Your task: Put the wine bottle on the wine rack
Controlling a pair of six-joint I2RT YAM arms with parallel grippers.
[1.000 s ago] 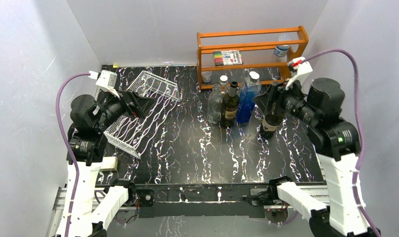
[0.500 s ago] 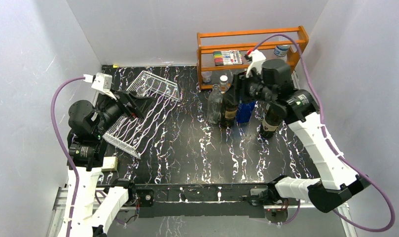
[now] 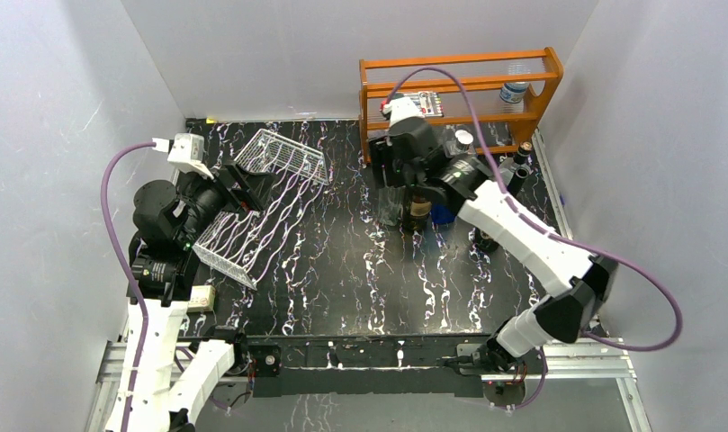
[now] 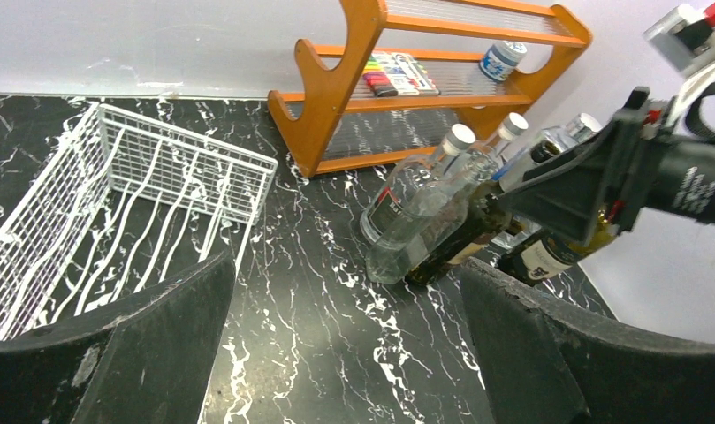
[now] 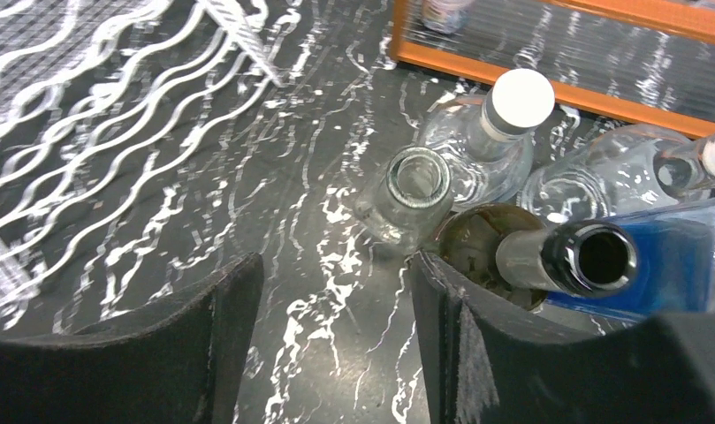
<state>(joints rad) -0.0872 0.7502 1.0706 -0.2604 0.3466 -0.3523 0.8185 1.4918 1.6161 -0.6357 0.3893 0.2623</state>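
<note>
The white wire wine rack [image 3: 263,200] lies tilted at the table's left, also in the left wrist view [image 4: 115,190]. One dark wine bottle [image 3: 420,207] stands in a cluster of bottles; its open neck [image 5: 592,258] shows just right of my right finger. A second dark wine bottle [image 3: 489,239] stands further right, partly hidden by my right arm. My right gripper [image 3: 399,178] hangs open over the cluster's left side [image 5: 336,274], a clear bottle's open neck close by its right finger. My left gripper [image 3: 245,189] is wide open beside the rack and holds nothing [image 4: 346,274].
An orange wooden shelf [image 3: 459,85] at the back holds markers [image 3: 417,104] and a small bottle [image 3: 513,92]. Two clear bottles [image 5: 414,193] [image 5: 511,110] and a blue bottle [image 5: 680,256] crowd the wine bottle. White walls enclose the table on three sides.
My right arm has swung left, away from the right-hand dark bottle, and now reaches over the bottle cluster near the shelf. The left arm has barely shifted.
</note>
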